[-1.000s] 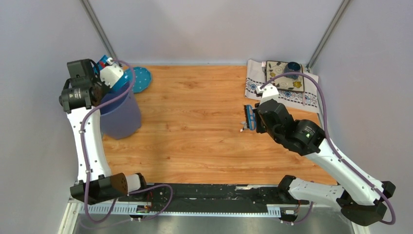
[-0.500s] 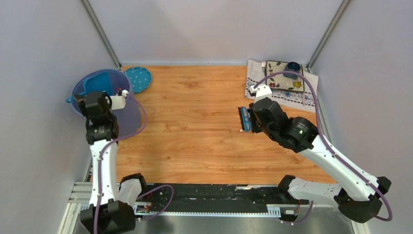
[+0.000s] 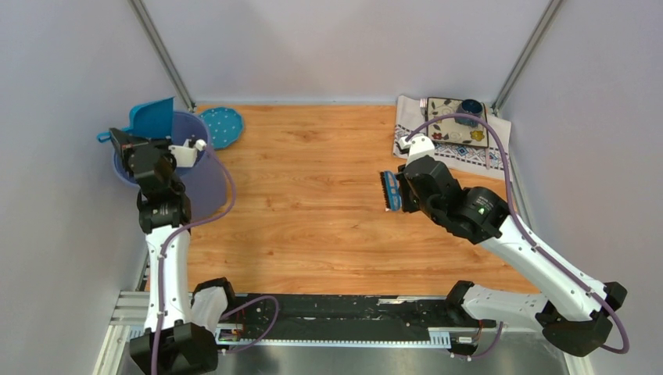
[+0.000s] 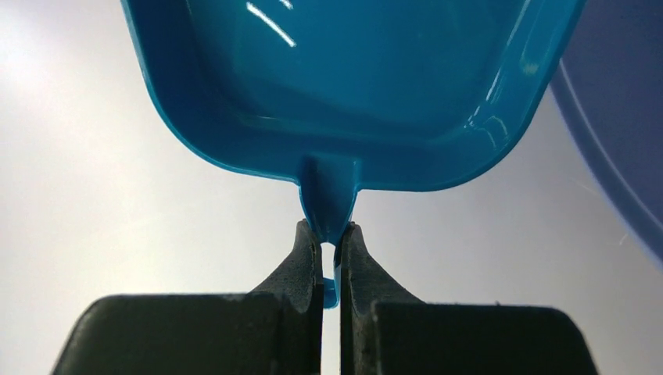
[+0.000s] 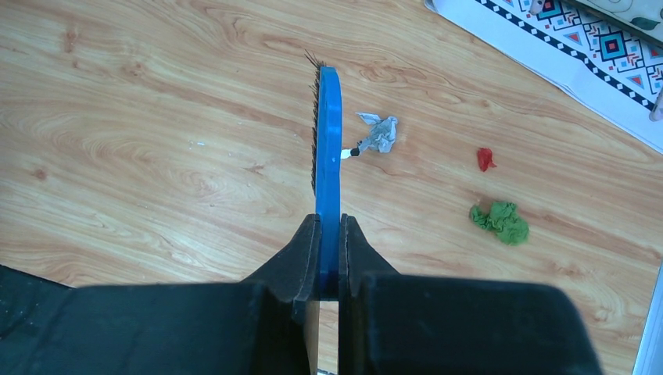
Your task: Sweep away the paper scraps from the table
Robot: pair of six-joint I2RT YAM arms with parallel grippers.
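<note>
My left gripper (image 3: 119, 137) is shut on the thin handle of a blue dustpan (image 3: 152, 119), which it holds over the back rim of a purple bin (image 3: 205, 187) at the table's back left. The left wrist view shows the dustpan (image 4: 352, 86) from the handle side, my left gripper (image 4: 330, 234) pinching the handle. My right gripper (image 3: 403, 190) is shut on a blue brush (image 5: 328, 141) held on edge above the table (image 3: 313, 195). Just right of the brush lie paper scraps: a white-grey one (image 5: 379, 134), a red one (image 5: 485, 158) and a green one (image 5: 500, 221).
A blue dotted disc (image 3: 223, 125) lies beside the bin. A patterned white cloth (image 3: 449, 148) at the back right carries a flat tile and a dark cup (image 3: 470, 107). A black rail (image 3: 336, 308) runs along the near edge. Grey walls enclose the table.
The left arm rose over the bin; the dustpan came up from inside the bin to its back rim. The right gripper moved slightly left with the brush.
</note>
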